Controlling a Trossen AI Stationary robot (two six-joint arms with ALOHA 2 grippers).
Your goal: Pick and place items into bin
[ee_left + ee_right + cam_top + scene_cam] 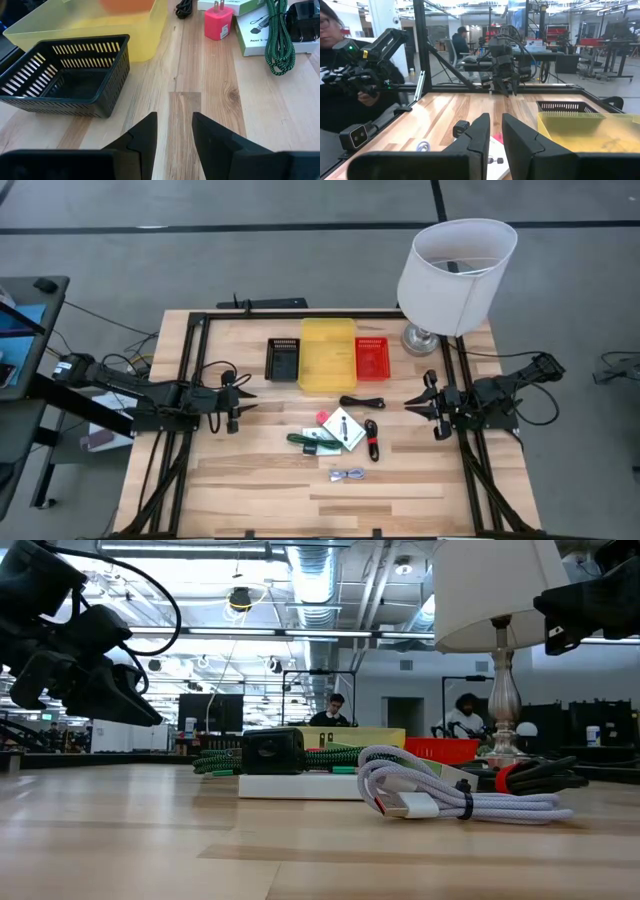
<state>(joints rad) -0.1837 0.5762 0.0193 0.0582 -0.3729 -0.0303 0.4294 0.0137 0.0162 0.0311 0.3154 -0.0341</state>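
Both arms hovering at tabletop edges, nothing gripped: left tool (243,394) part open, right tool (418,402) narrowly apart. Items clustering centre, near of bins: pink plug (218,23), green cable (276,35). Yellow bin (327,354) waiting far. Judging: widen left tool, approaching plug squarely

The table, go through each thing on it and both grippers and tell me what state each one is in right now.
Left gripper: open, empty, above bare wood.
Right gripper: slightly open, empty.
Black basket: upright, empty.
Yellow bin: upright; contents unclear.
Red basket: upright.
Pink plug: on the table, not binned.
Green cable: coiled, across a white box.
Silver cable: bundled, on the table.
Lamp: upright.
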